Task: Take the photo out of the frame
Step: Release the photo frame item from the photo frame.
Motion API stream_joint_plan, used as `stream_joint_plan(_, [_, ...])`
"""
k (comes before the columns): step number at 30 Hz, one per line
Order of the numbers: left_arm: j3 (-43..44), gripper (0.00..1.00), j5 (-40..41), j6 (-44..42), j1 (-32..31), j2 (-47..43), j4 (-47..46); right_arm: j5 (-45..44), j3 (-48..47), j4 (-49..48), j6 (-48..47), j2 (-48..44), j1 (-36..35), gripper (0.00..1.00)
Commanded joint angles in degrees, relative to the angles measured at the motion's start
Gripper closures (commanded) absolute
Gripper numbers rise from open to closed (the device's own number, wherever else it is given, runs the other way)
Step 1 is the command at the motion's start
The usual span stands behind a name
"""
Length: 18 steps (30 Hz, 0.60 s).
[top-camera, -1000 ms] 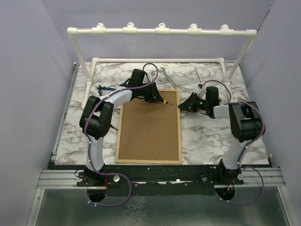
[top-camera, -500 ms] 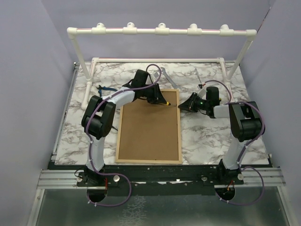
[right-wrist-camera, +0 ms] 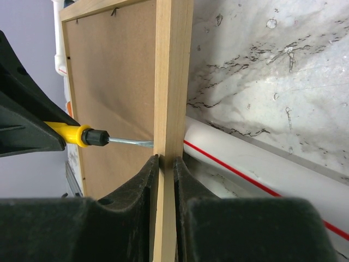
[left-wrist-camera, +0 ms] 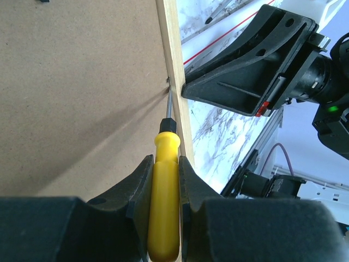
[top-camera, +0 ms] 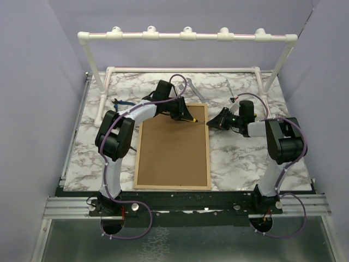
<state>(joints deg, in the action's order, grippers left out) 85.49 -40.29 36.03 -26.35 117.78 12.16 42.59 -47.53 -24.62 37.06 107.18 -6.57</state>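
The frame (top-camera: 172, 147) lies face down on the table, its brown fibreboard back up inside light-wood edging. The photo is hidden under the back. My left gripper (top-camera: 183, 115) is shut on a yellow-handled screwdriver (left-wrist-camera: 164, 191). The screwdriver's metal tip touches the fibreboard right at the inner side of the frame's right edge (left-wrist-camera: 175, 82), near its far corner. My right gripper (top-camera: 211, 123) is shut, its fingertips against the outer side of that same wooden edge (right-wrist-camera: 172, 82). The screwdriver (right-wrist-camera: 82, 135) also shows in the right wrist view, its blade meeting the wood.
A white PVC pipe rack (top-camera: 185, 37) stands across the back of the marble table (top-camera: 245, 158), with a base pipe (right-wrist-camera: 262, 169) just behind the frame. A metal tool (top-camera: 194, 90) and a thin tool (top-camera: 229, 87) lie at the back. Purple walls close in both sides.
The left arm has shifted slightly right, carrying the screwdriver tip to the frame's right edge. The right gripper and the frame have not visibly moved.
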Motion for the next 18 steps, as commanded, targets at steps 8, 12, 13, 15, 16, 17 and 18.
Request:
stream_joint_plan(8, [1.5,1.00,2.9,-2.7,1.4,-0.2,5.4,1.3,-0.8,-0.2,-0.1,0.9,0.1,0.83])
stream_joint_plan(12, [2.2,1.00,2.3,-2.4,1.8,-0.3,5.6,1.3,-0.7,-0.2,-0.1,0.9,0.1,0.83])
stream_joint_plan(13, [2.3,1.00,1.3,-2.3,1.8,-0.3,5.6,1.3,-0.8,-0.2,-0.1,1.0,0.1,0.83])
stream_joint_plan(15, [2.4,1.00,-0.7,-2.1,1.8,-0.4,5.2,1.3,-0.8,-0.1,-0.1,1.0,0.1,0.83])
stream_joint_plan(16, [2.3,1.00,-1.6,-1.8,1.8,-0.7,5.0,1.3,-0.8,-0.2,-0.1,1.0,0.1,0.82])
stream_joint_plan(17, [2.0,1.00,-2.5,-1.4,1.8,-1.0,4.5,1.4,-0.9,-0.2,-0.1,0.9,0.1,0.80])
stream_joint_plan(18, [1.7,1.00,-3.2,-1.0,1.8,-1.6,4.0,1.4,-0.8,-0.3,-0.1,0.9,0.1,0.77])
